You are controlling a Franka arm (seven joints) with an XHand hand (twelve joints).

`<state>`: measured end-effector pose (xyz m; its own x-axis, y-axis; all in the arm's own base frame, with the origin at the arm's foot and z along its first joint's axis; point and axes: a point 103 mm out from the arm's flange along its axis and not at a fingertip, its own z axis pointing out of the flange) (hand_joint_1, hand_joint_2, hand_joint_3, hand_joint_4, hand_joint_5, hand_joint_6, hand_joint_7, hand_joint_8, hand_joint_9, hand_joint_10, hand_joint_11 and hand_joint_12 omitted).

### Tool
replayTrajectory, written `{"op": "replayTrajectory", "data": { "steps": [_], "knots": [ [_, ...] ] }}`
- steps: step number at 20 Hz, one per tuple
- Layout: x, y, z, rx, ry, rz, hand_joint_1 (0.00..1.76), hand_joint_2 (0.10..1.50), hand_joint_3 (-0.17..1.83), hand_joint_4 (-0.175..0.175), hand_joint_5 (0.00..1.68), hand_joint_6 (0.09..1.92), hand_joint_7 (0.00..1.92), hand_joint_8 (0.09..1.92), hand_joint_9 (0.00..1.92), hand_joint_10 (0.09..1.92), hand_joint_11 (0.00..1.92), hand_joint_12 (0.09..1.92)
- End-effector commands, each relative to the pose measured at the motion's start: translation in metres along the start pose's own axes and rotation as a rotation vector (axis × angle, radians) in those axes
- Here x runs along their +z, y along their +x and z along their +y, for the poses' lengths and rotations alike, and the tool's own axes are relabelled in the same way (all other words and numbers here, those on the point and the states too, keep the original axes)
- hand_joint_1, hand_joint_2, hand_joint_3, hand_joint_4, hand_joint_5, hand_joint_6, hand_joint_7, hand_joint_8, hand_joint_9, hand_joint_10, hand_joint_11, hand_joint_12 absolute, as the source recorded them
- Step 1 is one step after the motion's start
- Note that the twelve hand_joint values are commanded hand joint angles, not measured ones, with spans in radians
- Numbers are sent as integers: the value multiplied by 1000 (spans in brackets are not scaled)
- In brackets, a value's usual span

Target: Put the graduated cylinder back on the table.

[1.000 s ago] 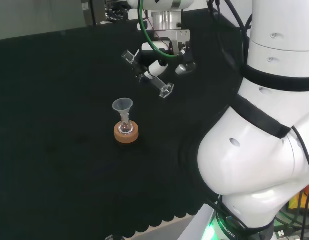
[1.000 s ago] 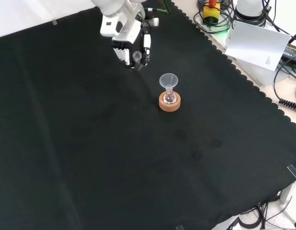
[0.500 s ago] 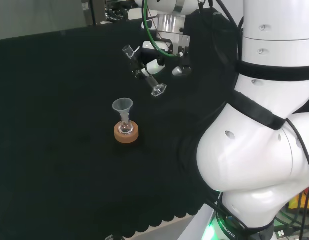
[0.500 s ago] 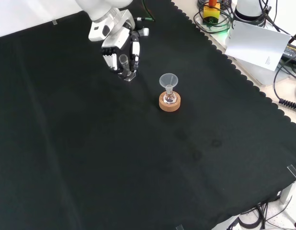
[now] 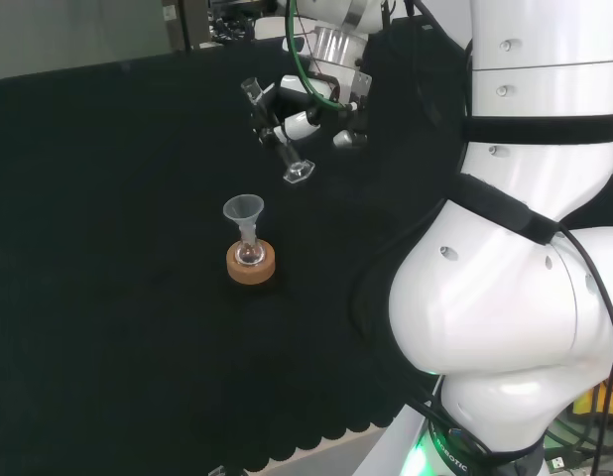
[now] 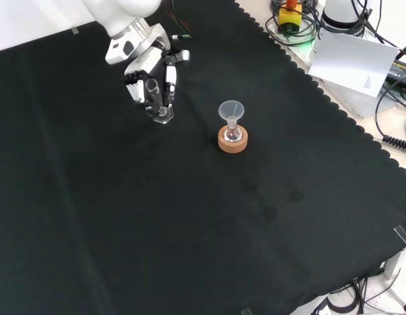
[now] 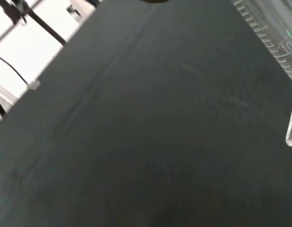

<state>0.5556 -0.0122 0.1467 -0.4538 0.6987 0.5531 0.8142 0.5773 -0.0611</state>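
Black cloth covers the worktop (image 5: pixel 108 327) in every view, with a scalloped edge along its near side in the head view.

Head view: the robot hand (image 5: pixel 305 117) sits near the top centre, just left of the arm's large white links (image 5: pixel 505 288). Its fingers are curled round a clear graduated cylinder (image 5: pixel 277 139). The cylinder is tilted, mouth up and to the left, hexagonal foot down and to the right. Whether the foot touches the cloth cannot be told from this angle. Below and left of the cylinder's foot stands a small round flask (image 5: pixel 250 254) on a cork ring (image 5: pixel 251 264), with a clear funnel (image 5: pixel 243 210) seated in its neck. Flask and cylinder are near each other but apart.

Front view: the robot hand (image 6: pixel 150 71) comes in from the top left, fingers closed on the graduated cylinder (image 6: pixel 156 98), which reads close to upright here, open mouth at the top, foot held clear of the cloth. To its right, clearly apart, is the funnel (image 6: pixel 230 110) in the flask (image 6: pixel 232 133) on the cork ring (image 6: pixel 232 141). Beyond the cloth's right edge lie cables and a white sheet of paper (image 6: pixel 354 60).

Wrist view: dark cloth with faint creases, bright background at one corner. At one edge, part of the graduated cylinder (image 7: pixel 278 42) shows close up, with printed scale marks along its wall and a corner of its clear foot.
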Motion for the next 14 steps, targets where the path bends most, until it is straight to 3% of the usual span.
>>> {"op": "replayTrajectory", "data": {
  "steps": [1,4,14],
  "knots": [
    [2,-3,18,-62,-56,77,1238,1101,13,-164,987,986,1081,829,1472,87,1298,715],
    [8,-4,24,-79,-65,103,1258,1101,12,-175,985,986,1026,957,1471,87,1295,719],
    [20,-14,38,-107,-136,157,1258,1110,4,-175,974,1003,1006,992,1456,87,1280,740]
  ]
}}
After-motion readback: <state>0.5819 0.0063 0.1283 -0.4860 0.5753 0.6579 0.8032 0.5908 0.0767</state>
